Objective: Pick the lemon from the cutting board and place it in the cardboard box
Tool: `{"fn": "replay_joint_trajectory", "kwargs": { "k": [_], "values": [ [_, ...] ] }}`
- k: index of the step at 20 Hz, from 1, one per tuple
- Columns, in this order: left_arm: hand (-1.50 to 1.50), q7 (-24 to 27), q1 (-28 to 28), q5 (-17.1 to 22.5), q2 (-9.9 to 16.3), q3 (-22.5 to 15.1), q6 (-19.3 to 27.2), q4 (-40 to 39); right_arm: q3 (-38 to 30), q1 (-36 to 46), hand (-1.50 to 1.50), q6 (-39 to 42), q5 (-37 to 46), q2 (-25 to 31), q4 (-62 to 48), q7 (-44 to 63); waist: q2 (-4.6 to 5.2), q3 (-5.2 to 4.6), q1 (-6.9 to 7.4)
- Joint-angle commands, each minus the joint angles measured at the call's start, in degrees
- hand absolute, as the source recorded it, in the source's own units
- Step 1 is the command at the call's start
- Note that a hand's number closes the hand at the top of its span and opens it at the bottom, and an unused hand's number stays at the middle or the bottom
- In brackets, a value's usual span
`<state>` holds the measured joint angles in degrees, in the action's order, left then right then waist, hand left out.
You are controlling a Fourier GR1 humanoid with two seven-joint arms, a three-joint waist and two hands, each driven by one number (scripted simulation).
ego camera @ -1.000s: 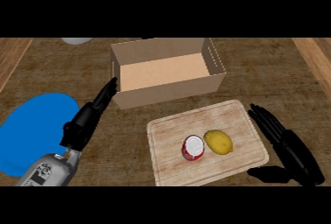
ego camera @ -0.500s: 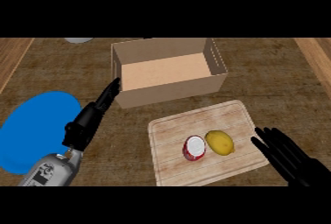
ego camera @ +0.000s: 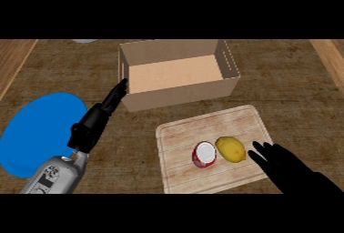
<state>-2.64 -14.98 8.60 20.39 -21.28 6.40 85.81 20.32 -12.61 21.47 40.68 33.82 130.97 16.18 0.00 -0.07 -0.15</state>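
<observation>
- The lemon [ego camera: 230,149] is lying on the cutting board [ego camera: 201,125], touching or just beside a red-and-white object [ego camera: 204,154] on its left; it has not been lifted.
- The right hand [ego camera: 290,169] is coming in from the lower right with its fingers [ego camera: 260,154] spread and straight, holding nothing; the fingertips are sitting just beside the lemon's right side, and whether they are touching it cannot be told.
- The left hand [ego camera: 99,119] is stretching out straight above the table [ego camera: 282,86], its fingers extended toward the near left corner of the cardboard box [ego camera: 178,73], gripping nothing.
- The box is standing open and upright beyond the board, with nothing showing on its floor, so the placing is not yet done.
- A blue plate [ego camera: 37,132] is lying at the far left, well apart from the board.
- Judging by this, the task is sitting in its opening stage: the approach is nearly finished, while the grasp, the lift, the carry over the box's near wall and the release are all left.
</observation>
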Motion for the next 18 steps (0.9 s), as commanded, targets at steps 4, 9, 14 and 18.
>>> {"fn": "replay_joint_trajectory", "kwargs": {
  "k": [4, 9, 14, 18],
  "values": [
    [0.00, -2.1, -1.0, -3.0, -4.3, 1.9, -1.3, 0.3, 0.2, 6.2, -1.50, 5.2, -1.1, -7.8, -4.8, 4.4, -0.02, 0.07, 0.10],
    [0.00, 2.6, 3.1, -4.3, -3.7, 4.0, -4.9, -0.9, 2.2, 12.6, -1.50, 4.9, 4.4, -12.7, -14.7, 4.9, 0.02, 0.07, 0.32],
    [0.00, 1.9, 2.3, -6.0, -4.7, 5.7, -6.6, -1.2, 3.3, 10.1, -1.50, 1.3, 9.0, -12.6, -21.5, 0.3, 0.01, 0.08, 0.12],
    [0.00, -2.4, 0.3, -7.1, -6.7, 8.5, -7.8, 0.0, 1.1, 10.6, -1.50, 0.9, 9.9, -14.6, -22.3, -1.6, -0.01, 0.08, 0.02]
  ]
}}
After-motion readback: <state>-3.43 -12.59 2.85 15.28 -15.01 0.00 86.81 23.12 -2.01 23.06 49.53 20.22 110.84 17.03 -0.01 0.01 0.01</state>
